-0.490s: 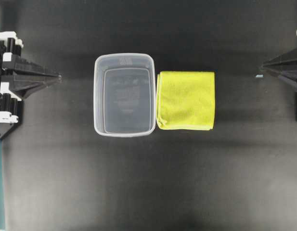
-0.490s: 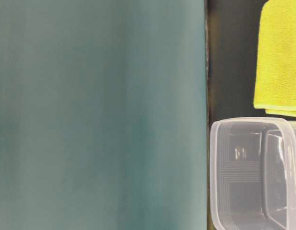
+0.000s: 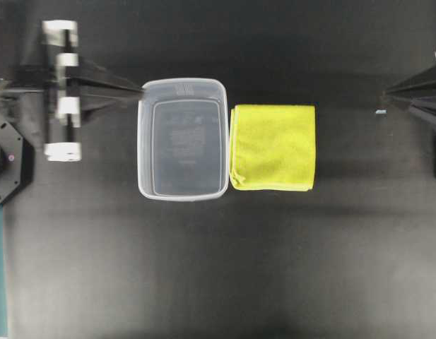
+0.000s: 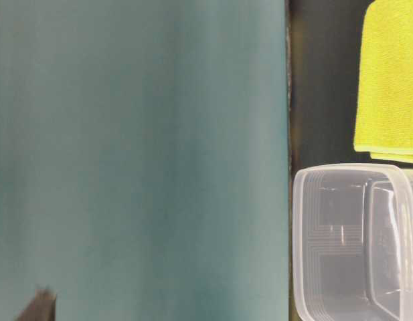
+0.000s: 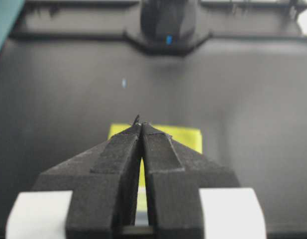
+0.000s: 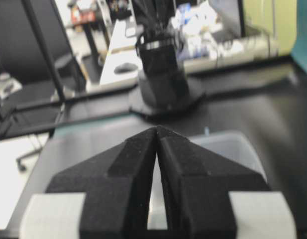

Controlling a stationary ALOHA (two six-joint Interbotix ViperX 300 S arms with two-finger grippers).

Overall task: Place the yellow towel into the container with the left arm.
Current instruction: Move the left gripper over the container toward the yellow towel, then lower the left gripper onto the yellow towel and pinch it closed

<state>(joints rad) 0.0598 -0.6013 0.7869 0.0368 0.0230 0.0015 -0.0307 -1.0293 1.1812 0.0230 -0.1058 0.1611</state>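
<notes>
Take the container [image 3: 183, 139] as your landmark: a clear plastic tub with rounded corners and a thick rim, sitting on the black table [image 3: 218, 268]. There is moulded lettering on its short wall and on its floor, but you cannot read any of it at this size; no brand or label is legible anywhere in your views.

Your yellow towel [image 3: 273, 147] lies folded flat just to the right of the container in the overhead view, its left hem right beside the tub's right rim; you cannot tell whether the two touch. It is outside the tub, and nothing is inside the tub.

Your left gripper [image 3: 136, 90] sits at the container's upper left corner, its tip right at the rim there. The wrist view shows its fingers [image 5: 122, 164] pressed together to a point with nothing between them, and the towel [image 5: 188, 135] shows beyond the tip.

Your right gripper [image 3: 389, 94] is well to the right of the container, past the towel, near the table's edge. Its jaws are also together and hold nothing, with the tub [image 6: 233, 147] visible beyond them.

In the table-level view a teal panel [image 4: 139, 160] fills the space left of the container [image 4: 353, 241].
</notes>
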